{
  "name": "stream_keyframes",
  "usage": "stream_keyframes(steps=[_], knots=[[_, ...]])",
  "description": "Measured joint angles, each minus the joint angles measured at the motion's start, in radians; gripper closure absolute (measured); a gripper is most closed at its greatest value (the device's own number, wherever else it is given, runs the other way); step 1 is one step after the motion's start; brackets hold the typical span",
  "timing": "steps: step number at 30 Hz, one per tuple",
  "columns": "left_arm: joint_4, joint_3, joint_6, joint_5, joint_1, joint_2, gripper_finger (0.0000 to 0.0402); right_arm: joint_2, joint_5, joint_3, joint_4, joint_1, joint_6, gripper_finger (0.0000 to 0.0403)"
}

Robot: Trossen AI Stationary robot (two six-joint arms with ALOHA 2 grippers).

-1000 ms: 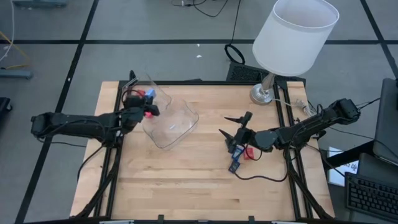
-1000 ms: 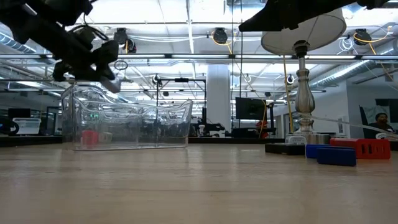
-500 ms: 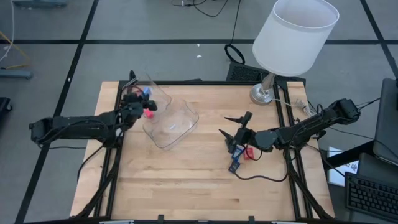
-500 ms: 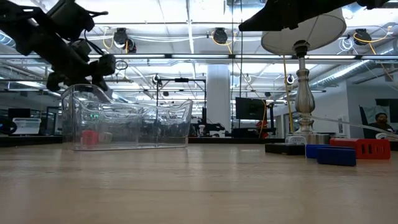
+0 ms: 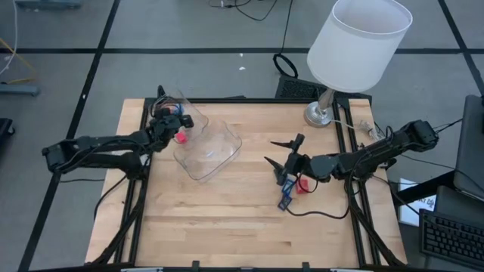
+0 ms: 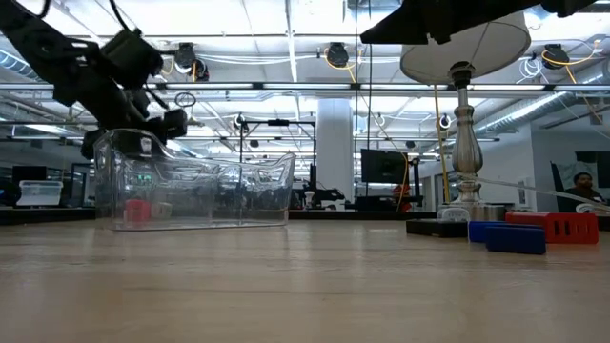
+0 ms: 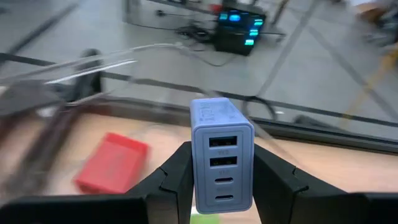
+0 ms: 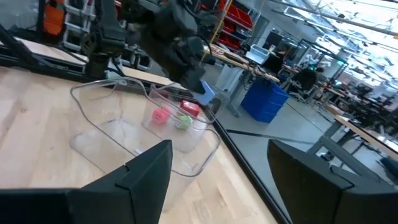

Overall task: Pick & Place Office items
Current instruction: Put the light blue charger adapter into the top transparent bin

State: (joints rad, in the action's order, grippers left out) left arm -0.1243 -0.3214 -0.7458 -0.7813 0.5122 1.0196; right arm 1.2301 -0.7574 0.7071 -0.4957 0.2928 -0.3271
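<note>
My left gripper (image 5: pixel 178 122) is shut on a pale blue charger block (image 7: pixel 221 155) with several ports, above the far left end of the clear container (image 5: pixel 208 151). In the container lie a red block (image 7: pixel 112 163), a pink piece (image 8: pixel 161 116) and a green bit (image 8: pixel 183 121). My right gripper (image 5: pixel 281 161) hovers open at centre right, level, with nothing between its fingers. Just beside it on the table lie a blue rectangle (image 5: pixel 285 202), a red piece (image 5: pixel 304 186) and a second blue piece (image 5: pixel 290 181). My left gripper pinches the charger block's two opposite side faces (image 7: pixel 200 180) between its two fingers, with the port face turned to the wrist camera. The fingers slant down from the table's left side. The block is lifted clear, above the container's rim.
A white-shaded lamp (image 5: pixel 355 45) stands at the far right corner, its base (image 5: pixel 321 115) on the table. A dark cable (image 5: pixel 318 215) trails across the wood near the right gripper. Bare wood (image 5: pixel 227 227) fills the near half of the table.
My left gripper, still shut on the charger block, has swung toward the table's far edge along the container's left end, dipped a little and turned. The right arm has kept still.
</note>
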Motion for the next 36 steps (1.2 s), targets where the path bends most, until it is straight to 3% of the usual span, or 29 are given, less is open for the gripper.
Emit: stream_keyframes(steps=[20,36], knots=[[-0.151,0.0,-0.068,-0.012,0.086,0.301,0.0275,0.0,0.0,0.0,0.008,0.001,0.012,0.0149],[-0.221,-0.002,-0.066,-0.03,0.09,0.367,0.0272,0.0,0.0,0.0,0.014,0.001,0.009,0.0149]])
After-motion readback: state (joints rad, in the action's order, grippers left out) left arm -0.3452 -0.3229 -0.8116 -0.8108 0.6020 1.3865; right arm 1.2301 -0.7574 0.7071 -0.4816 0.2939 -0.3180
